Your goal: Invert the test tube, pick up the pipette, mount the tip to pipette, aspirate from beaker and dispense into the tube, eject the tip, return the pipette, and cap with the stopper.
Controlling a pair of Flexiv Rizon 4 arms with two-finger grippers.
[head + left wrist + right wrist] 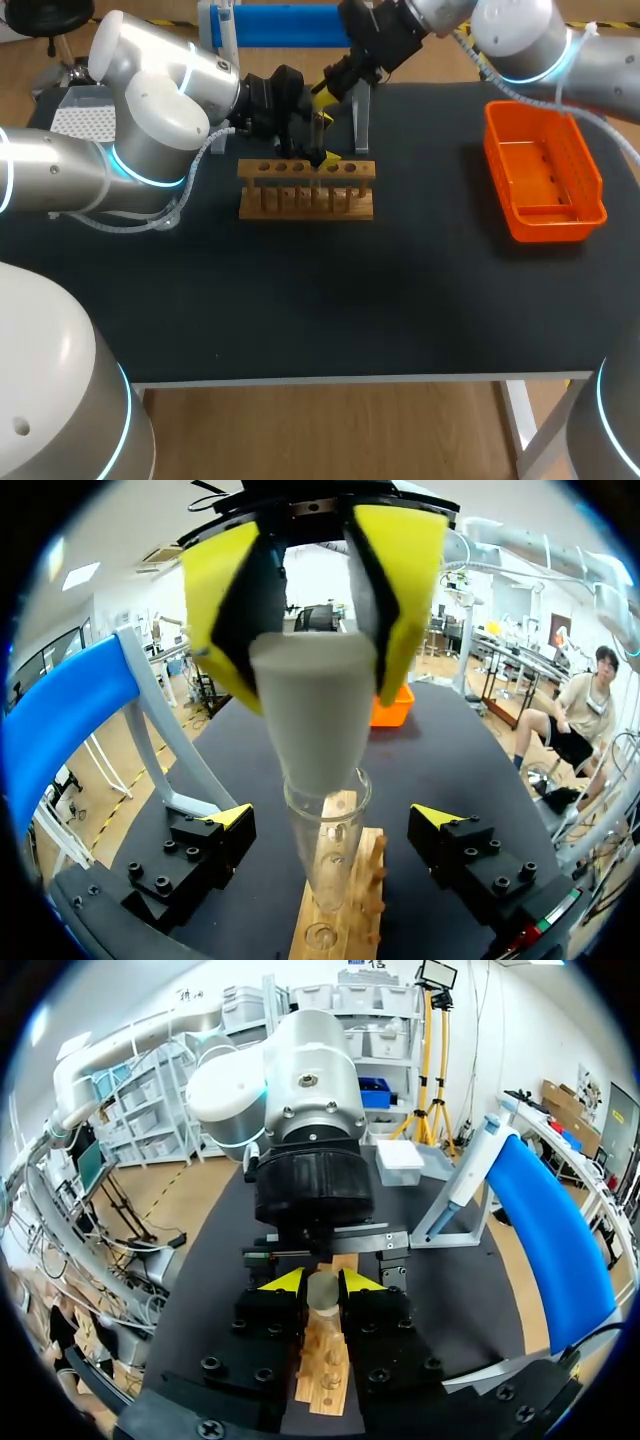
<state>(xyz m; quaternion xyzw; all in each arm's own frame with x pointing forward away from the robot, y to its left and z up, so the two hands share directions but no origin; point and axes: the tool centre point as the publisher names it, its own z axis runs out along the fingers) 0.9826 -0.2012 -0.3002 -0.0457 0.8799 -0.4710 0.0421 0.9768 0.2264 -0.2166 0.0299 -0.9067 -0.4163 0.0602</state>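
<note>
Two arms meet at the back of the black table (300, 300), with an orange basket (545, 175) well apart to the right. Under the arms stands the wooden rack (305, 190), with a clear test tube (325, 850) upright in one of its holes. The left gripper (332, 815) is spread wide, one finger on either side of the tube and clear of it. The right gripper (315, 630) pinches the grey stopper (315, 720) from two sides — narrow end down, right at the tube's mouth.
</note>
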